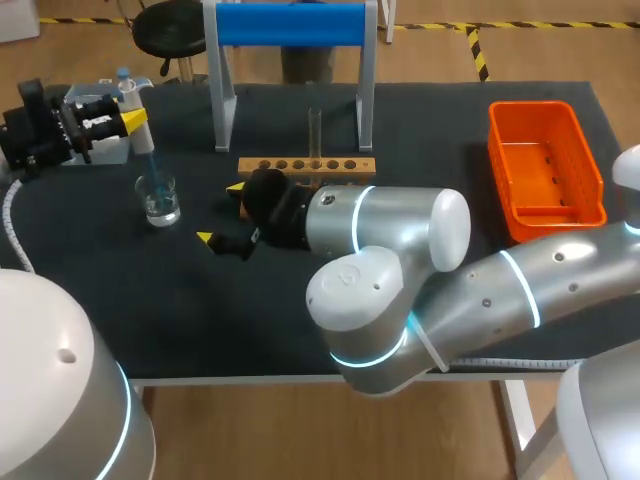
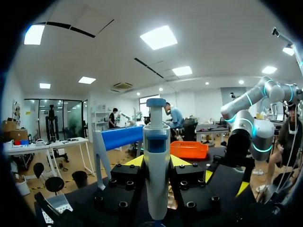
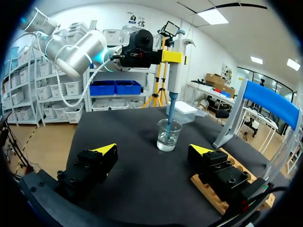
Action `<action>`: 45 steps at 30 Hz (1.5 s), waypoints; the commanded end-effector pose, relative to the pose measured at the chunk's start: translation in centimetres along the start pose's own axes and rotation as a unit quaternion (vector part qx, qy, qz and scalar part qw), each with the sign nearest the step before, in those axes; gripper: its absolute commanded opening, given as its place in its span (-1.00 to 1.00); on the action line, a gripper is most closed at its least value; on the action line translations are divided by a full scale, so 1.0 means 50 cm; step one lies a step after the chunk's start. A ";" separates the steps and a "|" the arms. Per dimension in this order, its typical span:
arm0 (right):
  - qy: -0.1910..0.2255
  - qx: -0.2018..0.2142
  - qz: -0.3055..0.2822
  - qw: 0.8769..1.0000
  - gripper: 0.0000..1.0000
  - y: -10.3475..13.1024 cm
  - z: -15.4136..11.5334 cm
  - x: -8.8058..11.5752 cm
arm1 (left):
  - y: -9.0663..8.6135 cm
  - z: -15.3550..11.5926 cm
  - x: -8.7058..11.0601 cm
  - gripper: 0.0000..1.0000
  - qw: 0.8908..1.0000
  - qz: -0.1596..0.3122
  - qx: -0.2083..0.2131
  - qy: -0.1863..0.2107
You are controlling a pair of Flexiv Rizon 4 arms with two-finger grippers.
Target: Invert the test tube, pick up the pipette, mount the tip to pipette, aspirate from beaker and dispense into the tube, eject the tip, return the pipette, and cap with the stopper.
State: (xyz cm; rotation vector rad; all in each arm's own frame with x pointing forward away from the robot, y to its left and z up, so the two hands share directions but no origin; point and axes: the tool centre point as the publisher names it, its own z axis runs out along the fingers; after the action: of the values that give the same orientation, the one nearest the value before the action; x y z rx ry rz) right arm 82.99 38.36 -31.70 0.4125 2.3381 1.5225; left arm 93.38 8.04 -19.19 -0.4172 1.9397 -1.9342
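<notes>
While my left gripper is clamping the pipette between both fingers, its blue tip dipping into the beaker, my right gripper is hanging wide open, holding nothing, beside the wooden rack where the test tube is standing.

the lower end of the pipette is cut off in the left wrist view; the wooden rack is partly hidden behind the right arm.
</notes>
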 end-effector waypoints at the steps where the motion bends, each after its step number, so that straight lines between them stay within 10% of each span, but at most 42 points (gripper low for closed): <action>1: 0.019 0.000 -0.009 1.000 1.00 0.023 -0.026 -0.015 | 0.001 -0.001 -0.001 -1.00 1.000 0.000 0.001 0.002; 18: 0.213 -0.040 -0.069 0.974 1.00 0.224 -0.137 -0.079 | 0.001 -0.001 -0.001 -1.00 1.000 0.000 0.001 0.002; 34: 0.340 -0.077 -0.095 0.932 1.00 0.308 -0.115 -0.093 | 0.001 -0.001 -0.001 -1.00 1.000 0.000 0.001 0.002; 37: 0.357 -0.088 -0.096 0.925 -0.11 0.322 -0.109 -0.097 | 0.001 -0.001 -0.001 -1.00 1.000 0.000 0.001 0.002; 41: 0.367 -0.100 -0.100 0.920 -0.97 0.338 -0.103 -0.105 | 0.001 -0.001 -0.001 -1.00 1.000 0.000 0.001 0.002; 45: 0.376 -0.105 -0.104 0.915 -1.00 0.350 -0.093 -0.112 | 0.001 -0.001 -0.001 -1.00 1.000 0.000 0.001 0.002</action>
State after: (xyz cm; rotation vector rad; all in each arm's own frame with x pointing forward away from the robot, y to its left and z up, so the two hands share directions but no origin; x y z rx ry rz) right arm 86.54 38.78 -13.28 -0.2535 2.4001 1.9525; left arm 93.40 8.02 -19.18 -0.4174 1.9398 -1.9340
